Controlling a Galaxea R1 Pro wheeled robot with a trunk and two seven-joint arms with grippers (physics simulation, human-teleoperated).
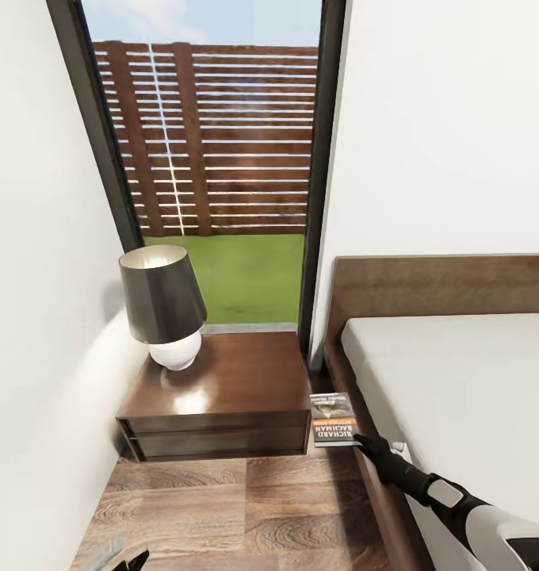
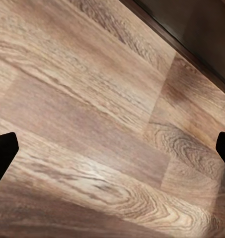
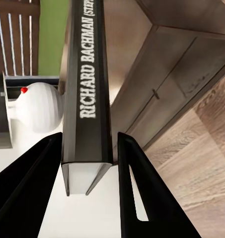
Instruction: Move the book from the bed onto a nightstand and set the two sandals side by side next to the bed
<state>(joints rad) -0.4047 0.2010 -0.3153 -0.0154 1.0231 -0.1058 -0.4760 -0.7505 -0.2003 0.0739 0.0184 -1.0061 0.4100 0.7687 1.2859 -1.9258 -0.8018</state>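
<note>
One book [image 1: 334,421] hangs in the gap between one nightstand [image 1: 222,388] and one bed [image 1: 460,381], with one lamp [image 1: 163,305] standing on that nightstand and one tall window [image 1: 214,159] behind it, and two grippers, right [image 1: 360,438] and left [image 2: 112,148].

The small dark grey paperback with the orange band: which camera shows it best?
The right wrist view: the small dark grey paperback sits edge-on between the right gripper fingers, its spine lettering readable. The head view shows the paperback smaller, cover up, between the glossy dark-brown nightstand and the bed.
</note>
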